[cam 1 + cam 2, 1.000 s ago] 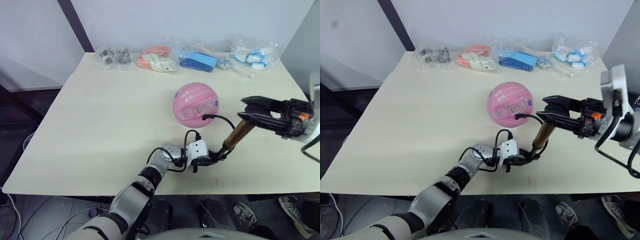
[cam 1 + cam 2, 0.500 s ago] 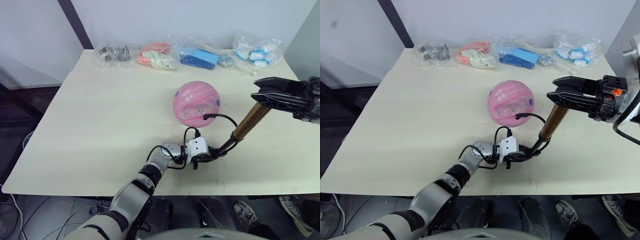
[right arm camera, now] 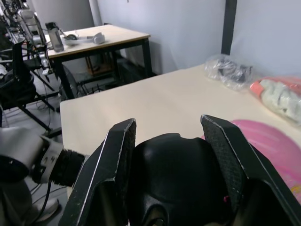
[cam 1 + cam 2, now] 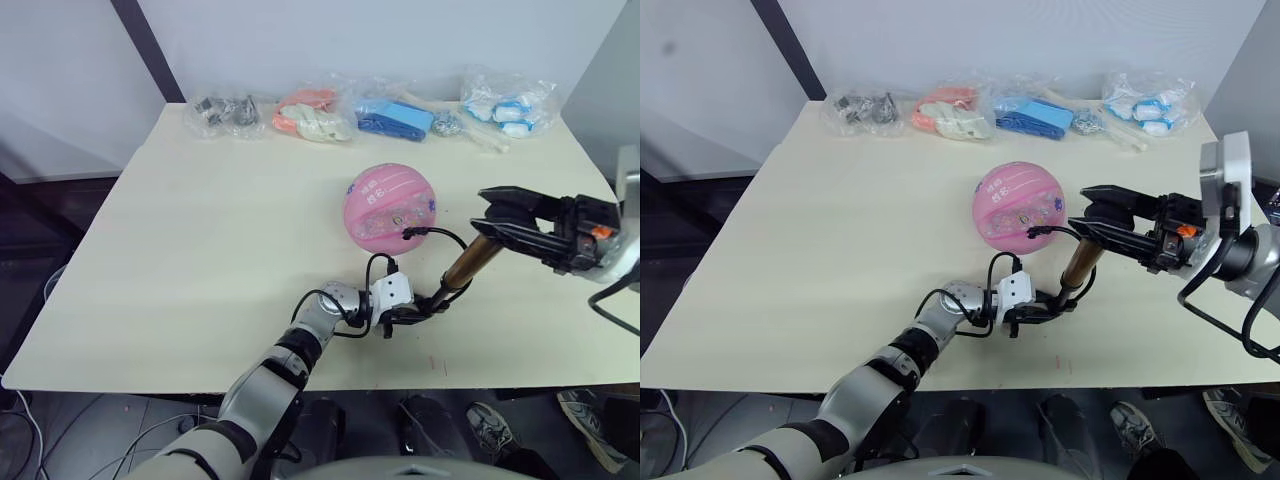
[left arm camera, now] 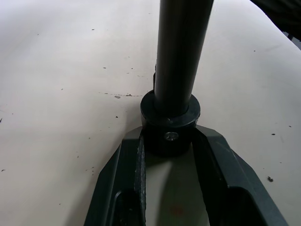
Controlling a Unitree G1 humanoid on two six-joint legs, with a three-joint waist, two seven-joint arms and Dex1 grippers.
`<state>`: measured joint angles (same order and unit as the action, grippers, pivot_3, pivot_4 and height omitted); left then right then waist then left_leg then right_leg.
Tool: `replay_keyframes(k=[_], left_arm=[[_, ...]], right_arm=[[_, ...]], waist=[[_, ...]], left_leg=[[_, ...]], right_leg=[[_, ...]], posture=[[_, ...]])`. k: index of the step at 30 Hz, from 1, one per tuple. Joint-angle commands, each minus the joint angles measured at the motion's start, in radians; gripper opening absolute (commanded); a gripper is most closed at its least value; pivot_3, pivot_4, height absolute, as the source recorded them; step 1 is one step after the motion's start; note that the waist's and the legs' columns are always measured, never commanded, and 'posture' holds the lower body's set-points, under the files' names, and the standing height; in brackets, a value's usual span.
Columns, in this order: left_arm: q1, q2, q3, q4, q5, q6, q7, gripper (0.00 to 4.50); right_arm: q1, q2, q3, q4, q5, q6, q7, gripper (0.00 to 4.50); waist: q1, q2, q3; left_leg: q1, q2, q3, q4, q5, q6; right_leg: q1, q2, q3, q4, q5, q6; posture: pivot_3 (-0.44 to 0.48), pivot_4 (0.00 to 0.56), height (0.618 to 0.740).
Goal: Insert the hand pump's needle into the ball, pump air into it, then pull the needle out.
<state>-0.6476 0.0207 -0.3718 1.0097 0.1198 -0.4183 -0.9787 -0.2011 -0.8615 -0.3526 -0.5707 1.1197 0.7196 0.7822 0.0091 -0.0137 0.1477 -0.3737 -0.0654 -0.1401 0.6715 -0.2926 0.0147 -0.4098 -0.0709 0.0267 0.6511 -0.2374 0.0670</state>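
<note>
Needle (image 4: 407,236) seated in ball (image 4: 391,208); pumping underway: pump base clamped by left tool (image 4: 412,311), T-handle gripped by right tool (image 4: 497,220); withdrawal outstanding.

Pretty plain setup here. There's a big pale cream table (image 4: 200,230) with a few small dark specks on its top. Behind it runs a light grey-white wall (image 4: 330,40), and a dark post (image 4: 146,48) goes up along it near the table's far left corner. Along the far edge of the table sits a row of clear plastic bags (image 4: 315,115) with assorted bits inside. The floor (image 4: 30,250) on the left looks dark. Off across the room stands another light-topped table (image 3: 101,40) on black legs, with a bottle (image 3: 55,36) on it, and the lighting is even and soft.
</note>
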Motion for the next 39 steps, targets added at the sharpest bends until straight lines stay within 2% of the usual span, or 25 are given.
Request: replay_keyframes(k=[1, 6, 12, 17, 24, 30, 39], left_arm=[[0.037, 0.011, -0.018, 0.038, 0.029, 0.033, -0.022, 1.04], [0.042, 0.011, -0.017, 0.031, 0.029, 0.036, -0.023, 1.04], [0.044, 0.008, -0.018, 0.029, 0.031, 0.040, -0.021, 1.04], [0.041, 0.006, -0.019, 0.034, 0.034, 0.045, -0.020, 1.04], [0.036, 0.008, -0.016, 0.040, 0.036, 0.047, -0.022, 1.04], [0.045, 0.008, -0.015, 0.035, 0.037, 0.048, -0.026, 1.04], [0.052, 0.004, -0.020, 0.033, 0.040, 0.045, -0.027, 1.04]], right_arm=[[0.053, 0.039, 0.096, 0.004, -0.092, -0.039, 0.036, 1.75], [0.105, 0.087, 0.200, 0.044, -0.263, -0.150, 0.085, 1.75], [0.158, 0.166, 0.316, 0.146, -0.452, -0.312, 0.120, 1.75], [0.162, 0.198, 0.341, 0.206, -0.514, -0.386, 0.151, 1.75], [0.043, 0.131, 0.227, 0.138, -0.368, -0.273, 0.163, 1.75], [-0.097, 0.035, 0.070, 0.082, -0.116, -0.093, 0.099, 1.75], [-0.216, -0.097, -0.076, 0.109, 0.095, 0.053, 0.044, 1.75]], waist=[[-0.001, -0.001, -0.001], [-0.004, -0.001, -0.001], [-0.011, -0.002, -0.001], [-0.014, -0.001, -0.002], [-0.015, 0.000, -0.001], [-0.010, 0.001, 0.000], [-0.006, 0.001, 0.000]], left_leg=[[0.002, 0.000, 0.000, 0.000, 0.000, 0.000], [0.012, 0.000, 0.001, -0.001, 0.000, 0.000], [0.013, 0.000, 0.000, -0.001, 0.000, 0.000], [0.014, 0.000, -0.001, -0.001, 0.000, 0.000], [0.013, -0.001, -0.001, -0.001, 0.000, 0.000], [0.011, -0.001, -0.002, -0.001, 0.000, 0.000], [0.010, -0.001, -0.002, -0.002, -0.001, 0.001]], right_leg=[[0.001, 0.000, 0.000, 0.000, 0.000, 0.000], [0.010, 0.000, 0.001, -0.001, -0.001, 0.001], [0.013, 0.000, 0.000, -0.003, -0.001, 0.001], [0.014, 0.000, -0.001, -0.003, -0.001, 0.001], [0.014, 0.000, -0.001, -0.004, 0.000, 0.000], [0.013, -0.001, -0.002, -0.006, 0.000, 0.000], [0.013, -0.001, -0.002, -0.007, 0.000, 0.000]], posture=[[0.000, 0.150, 0.740], [0.000, 0.150, 0.740], [0.000, 0.150, 0.740], [0.000, 0.150, 0.740], [0.000, 0.150, 0.740], [0.000, 0.150, 0.740], [0.000, 0.150, 0.740]])
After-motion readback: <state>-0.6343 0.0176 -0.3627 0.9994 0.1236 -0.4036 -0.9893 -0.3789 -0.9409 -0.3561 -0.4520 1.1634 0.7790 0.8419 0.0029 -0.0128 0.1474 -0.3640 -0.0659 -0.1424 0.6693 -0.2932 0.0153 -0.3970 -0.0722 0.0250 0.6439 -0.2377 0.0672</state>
